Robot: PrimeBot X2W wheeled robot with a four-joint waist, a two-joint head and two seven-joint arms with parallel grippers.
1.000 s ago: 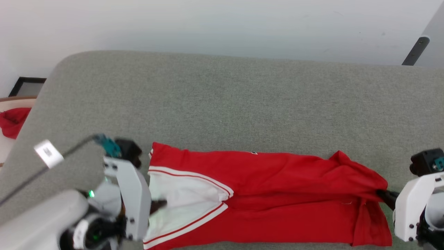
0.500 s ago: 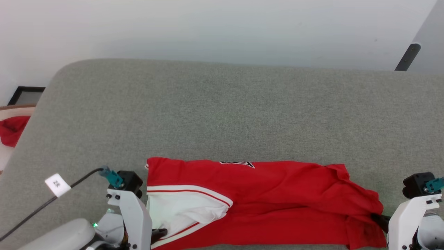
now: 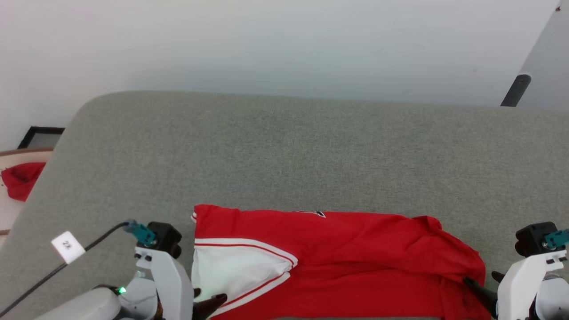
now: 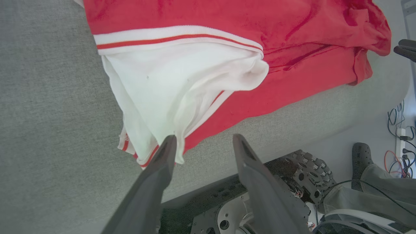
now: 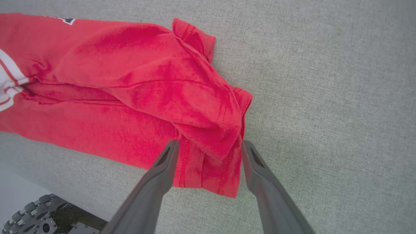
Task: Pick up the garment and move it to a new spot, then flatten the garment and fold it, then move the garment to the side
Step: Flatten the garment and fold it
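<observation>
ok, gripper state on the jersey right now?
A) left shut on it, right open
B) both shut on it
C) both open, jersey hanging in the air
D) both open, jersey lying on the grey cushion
D: the wrist views show the left gripper and right gripper with fingers spread, and the jersey lies slack on the grey cushion.

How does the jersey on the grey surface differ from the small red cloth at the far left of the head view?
The jersey has a white sleeve with striped trim; the red cloth is plain red. The jersey lies folded in a long band on the grey surface; the red cloth lies bunched on a pale surface beside it. Both are red fabric.
</observation>
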